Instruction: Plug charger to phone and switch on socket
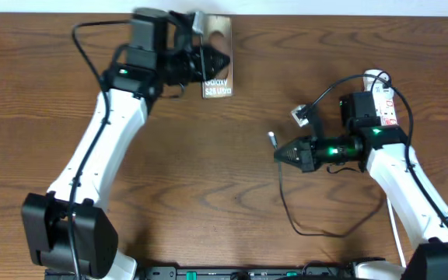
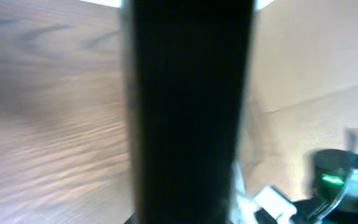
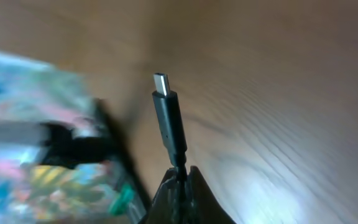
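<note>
Neither half of the task is done yet. The charger [image 3: 169, 118] is not in the phone [image 1: 218, 84], and the pictures do not show whether the socket [image 1: 385, 101] is switched on. Its black plug does sit in the socket's end, so what remains is bringing connector and phone together, then pressing the switch. The right hand [image 1: 279, 153] is pinched tight on the cable just behind the connector. It holds it near the socket, on the side facing the phone, above the tabletop [image 1: 208, 194]. The connector stands out sideways from the fingertips, its long axis across the hand and its metal tip leading away from the socket, roughly toward the phone. The rest of the cable trails in a loose loop nearer the robot than the socket. The phone is well apart from the socket, across the tabletop and farther back. The left hand [image 1: 222, 61] is closed on it from the side. Its long axis runs from far to near, lettered back upward, and I cannot tell which end carries the port.
</note>
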You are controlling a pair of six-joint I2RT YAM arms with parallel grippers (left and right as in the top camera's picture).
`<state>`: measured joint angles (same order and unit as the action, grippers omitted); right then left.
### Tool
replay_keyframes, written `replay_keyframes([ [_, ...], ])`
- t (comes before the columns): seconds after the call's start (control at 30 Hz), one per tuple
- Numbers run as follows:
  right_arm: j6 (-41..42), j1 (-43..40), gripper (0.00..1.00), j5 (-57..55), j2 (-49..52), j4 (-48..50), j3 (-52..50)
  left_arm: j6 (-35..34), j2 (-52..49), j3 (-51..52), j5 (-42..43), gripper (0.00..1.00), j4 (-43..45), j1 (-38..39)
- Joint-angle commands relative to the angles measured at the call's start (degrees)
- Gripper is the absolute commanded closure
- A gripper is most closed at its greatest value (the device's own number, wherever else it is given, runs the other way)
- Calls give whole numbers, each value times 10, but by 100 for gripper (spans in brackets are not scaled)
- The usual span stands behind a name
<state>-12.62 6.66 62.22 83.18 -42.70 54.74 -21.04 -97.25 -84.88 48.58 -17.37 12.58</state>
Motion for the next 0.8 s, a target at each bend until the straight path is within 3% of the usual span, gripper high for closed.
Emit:
replay_keyframes([
  [0.0, -139, -5, 99, 273, 5, 36, -6, -78, 14, -11, 160, 93, 63, 5],
  [0.3, -125, -38, 99, 272, 16, 85, -5, -210, 14, 5, 92, 93, 235, 80],
  [0.57, -44, -45, 99, 272, 16, 169, -5, -267, 14, 6, 12, 93, 250, 137],
  [0.77, 59, -45, 99, 272, 16, 250, -5, -266, 13, 7, -16, 93, 250, 151],
])
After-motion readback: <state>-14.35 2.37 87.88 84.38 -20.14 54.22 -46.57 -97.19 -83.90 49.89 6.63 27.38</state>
